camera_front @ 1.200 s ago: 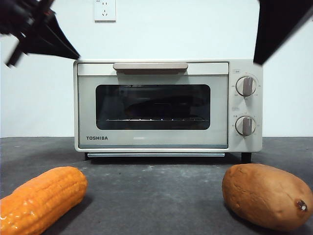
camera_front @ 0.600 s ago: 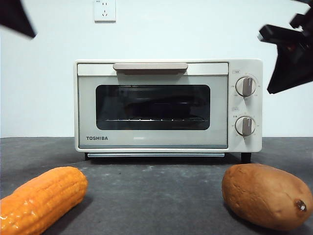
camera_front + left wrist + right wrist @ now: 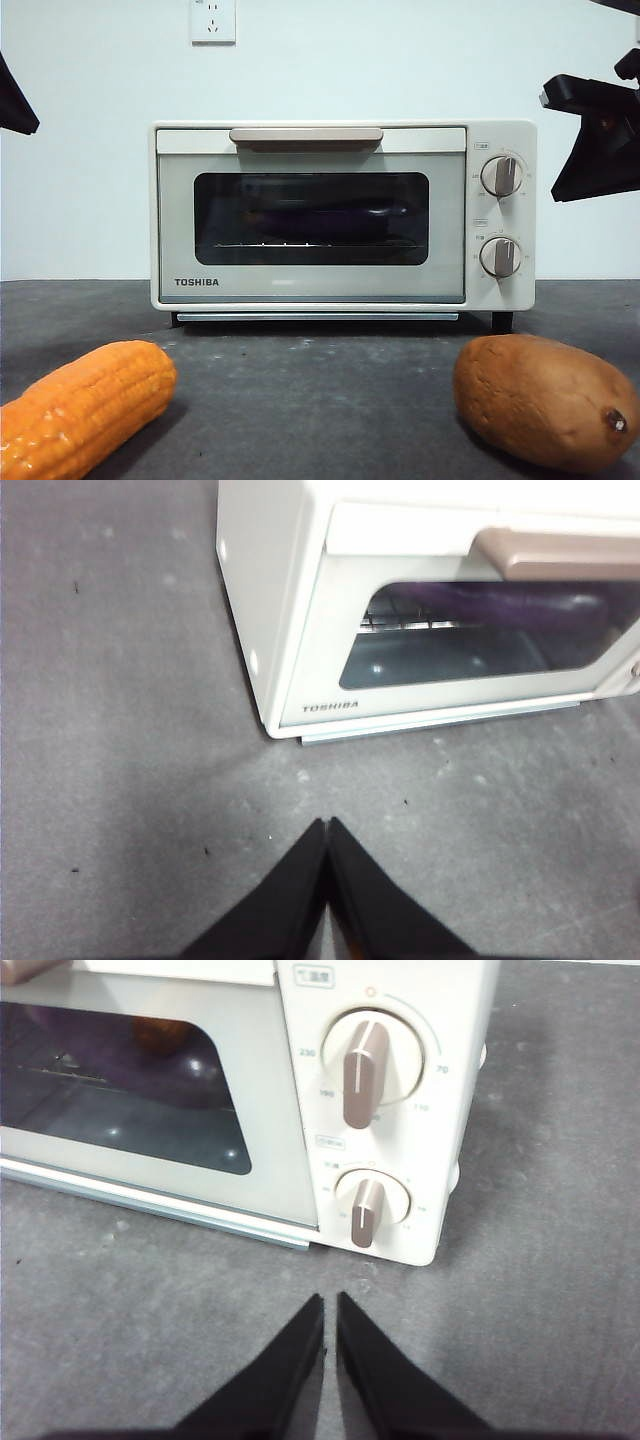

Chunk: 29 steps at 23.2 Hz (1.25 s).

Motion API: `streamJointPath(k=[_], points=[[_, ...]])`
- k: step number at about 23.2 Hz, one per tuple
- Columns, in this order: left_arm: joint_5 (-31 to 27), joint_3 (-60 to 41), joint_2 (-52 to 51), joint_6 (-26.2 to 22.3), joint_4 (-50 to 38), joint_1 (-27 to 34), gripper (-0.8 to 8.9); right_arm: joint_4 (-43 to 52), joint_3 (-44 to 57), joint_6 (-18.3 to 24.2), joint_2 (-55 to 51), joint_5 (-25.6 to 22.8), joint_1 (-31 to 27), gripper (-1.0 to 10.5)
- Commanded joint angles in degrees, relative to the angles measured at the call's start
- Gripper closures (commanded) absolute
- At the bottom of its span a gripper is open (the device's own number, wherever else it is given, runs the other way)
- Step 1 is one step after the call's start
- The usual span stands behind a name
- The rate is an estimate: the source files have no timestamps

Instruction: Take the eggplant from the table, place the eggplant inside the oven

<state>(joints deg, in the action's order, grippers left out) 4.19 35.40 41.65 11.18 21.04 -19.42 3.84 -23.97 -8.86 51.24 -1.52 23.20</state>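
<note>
Up close, nearest the camera, the orange corn cob (image 3: 85,405) lies on one side and the brown sweet potato (image 3: 545,400) on the other, both on the dark grey table (image 3: 320,380) and neither of them mine to bother with. No eggplant out here on the surface at all. My left gripper (image 3: 326,830) hangs over bare table in front of the oven's corner, jaws pressed together on nothing. My right gripper (image 3: 330,1305) hovers just before the knob side, jaws all but touching, nothing between them either. Further back stands the oven (image 3: 343,215), door closed flush, beige handle (image 3: 306,137) up top. And through the dark glass there it is: the eggplant (image 3: 520,602), a purple shape lying along the wire rack (image 3: 400,620) inside. By my reckoning that's the job finished: eggplant in, door closed, both hands free. Nothing left but to park the arms.
</note>
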Motion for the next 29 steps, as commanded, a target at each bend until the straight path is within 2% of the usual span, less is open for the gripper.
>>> streamJointPath(k=[1, 4, 7, 9, 13, 17, 22, 29], points=[[-0.15, 0.55, 0.37, 0.28, -0.50, -0.26, 8.08, 0.66, -0.31, -0.59, 0.33, -0.15, 0.26, 9.4], [-0.37, 0.52, -2.21, 0.20, 0.44, -0.61, 8.08, 0.66, -0.35, -0.59, 0.33, -0.17, 0.26, 9.4], [-0.94, -0.35, -10.34, -11.47, -0.59, 0.83, 8.08, 0.63, -0.35, -0.59, 0.33, -0.15, 0.28, 9.4], [-1.05, -3.54, -16.81, -14.71, -4.85, 3.19, 8.07, 0.63, -0.35, -0.59, 0.33, -0.17, 0.26, 9.4], [-3.13, -14.32, -27.91, -15.26, -13.33, 10.29, 8.08, 0.63, -0.35, -0.59, 0.33, -0.15, 0.28, 9.4], [-3.15, -24.57, -34.82, -15.17, -14.38, 15.08, 8.08, 0.63, -0.35, -0.59, 0.33, -0.17, 0.26, 9.4], [-3.15, -33.35, -41.48, -14.99, -14.67, 17.31, 8.08, 0.63, -0.35, -0.59, 0.33, -0.15, 0.26, 9.4], [-3.10, -34.84, -41.46, -14.99, -14.67, 17.59, 8.08, 0.76, -0.37, -0.59, 0.33, -0.17, 0.26, 9.4]])
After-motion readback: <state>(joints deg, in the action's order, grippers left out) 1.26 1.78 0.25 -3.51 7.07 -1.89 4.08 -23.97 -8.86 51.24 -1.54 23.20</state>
